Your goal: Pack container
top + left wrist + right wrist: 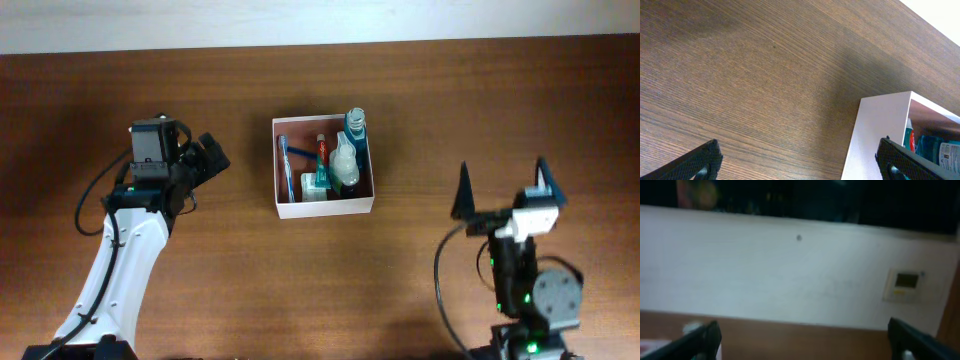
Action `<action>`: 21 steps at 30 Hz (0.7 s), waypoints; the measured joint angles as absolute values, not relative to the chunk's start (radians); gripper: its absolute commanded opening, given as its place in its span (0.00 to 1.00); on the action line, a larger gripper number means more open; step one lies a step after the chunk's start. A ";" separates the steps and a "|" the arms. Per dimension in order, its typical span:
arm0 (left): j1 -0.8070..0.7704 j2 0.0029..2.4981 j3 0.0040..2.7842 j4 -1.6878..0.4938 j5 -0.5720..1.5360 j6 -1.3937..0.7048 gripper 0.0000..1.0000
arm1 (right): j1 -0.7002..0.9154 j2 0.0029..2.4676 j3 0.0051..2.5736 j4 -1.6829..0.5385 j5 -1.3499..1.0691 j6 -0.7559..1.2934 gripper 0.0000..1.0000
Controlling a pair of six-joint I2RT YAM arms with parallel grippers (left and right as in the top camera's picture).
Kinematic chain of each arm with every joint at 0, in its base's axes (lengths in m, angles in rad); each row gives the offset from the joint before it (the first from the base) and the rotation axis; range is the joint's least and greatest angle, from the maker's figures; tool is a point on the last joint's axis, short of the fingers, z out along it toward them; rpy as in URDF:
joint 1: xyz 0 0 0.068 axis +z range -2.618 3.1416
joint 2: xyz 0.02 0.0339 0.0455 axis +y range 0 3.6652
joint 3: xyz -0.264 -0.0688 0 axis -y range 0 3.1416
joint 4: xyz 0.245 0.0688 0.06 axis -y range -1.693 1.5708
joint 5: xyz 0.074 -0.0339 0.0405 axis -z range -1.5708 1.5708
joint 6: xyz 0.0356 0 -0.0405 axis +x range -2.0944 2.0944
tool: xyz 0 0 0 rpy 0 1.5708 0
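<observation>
- Left arm: white forearm rises from the near-left corner and bends toward the centre. The left gripper [205, 162] points right at the box, well above the dark brown wood-grain worktop [400, 290]. Its jaws are spread wide and nothing sits between them.
- Right arm: base at the near-right edge, wrist raised. The right gripper [505, 195] aims toward the far side, its two black fingers splayed far apart and holding nothing.
- Small square white-walled container [325, 208]: sits centre, in the far half of the worktop, between the arms and touching neither. Reddish-brown interior. Inside lie a blue toothbrush [285, 165], a red-banded tube [322, 150], a clear bottle with a teal cap [350, 145] and a teal-and-white pack [315, 188].
- Left wrist view only: the container [875, 135] shows its white corner and outer wall just ahead on the right, teal items visible over the rim. The left gripper [800, 167] has bare wood between its tips.
- Right wrist view only: blurred. The right gripper [807, 340] looks level past the worktop at a pale wall carrying a small pale wall panel [905, 282].
- Edges and room: a pale strip [320, 20] marks the far worktop edge. Bare wood lies on all sides of the container, with the widest room near and right.
</observation>
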State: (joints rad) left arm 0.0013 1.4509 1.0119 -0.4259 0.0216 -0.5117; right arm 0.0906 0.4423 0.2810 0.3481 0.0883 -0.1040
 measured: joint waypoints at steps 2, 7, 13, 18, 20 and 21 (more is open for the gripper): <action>0.001 1.451 1.012 -0.426 0.022 -0.512 0.99 | 0.072 0.378 0.207 0.360 0.089 -0.083 0.99; 0.001 1.451 1.012 -0.426 0.022 -0.512 0.99 | 0.052 0.243 0.089 0.364 0.089 -0.051 0.99; 0.001 1.451 1.012 -0.426 0.022 -0.512 0.99 | 0.052 0.106 0.029 0.290 0.088 -0.037 0.99; 0.001 1.451 1.012 -0.426 0.021 -0.512 0.99 | 0.052 0.036 0.012 0.161 0.088 -0.033 0.99; 0.001 1.451 1.012 -0.426 0.022 -0.512 0.99 | 0.052 0.016 0.011 0.105 0.088 -0.033 0.99; 0.001 1.451 1.012 -0.426 0.022 -0.512 0.99 | 0.052 0.015 0.011 0.091 0.088 -0.032 0.99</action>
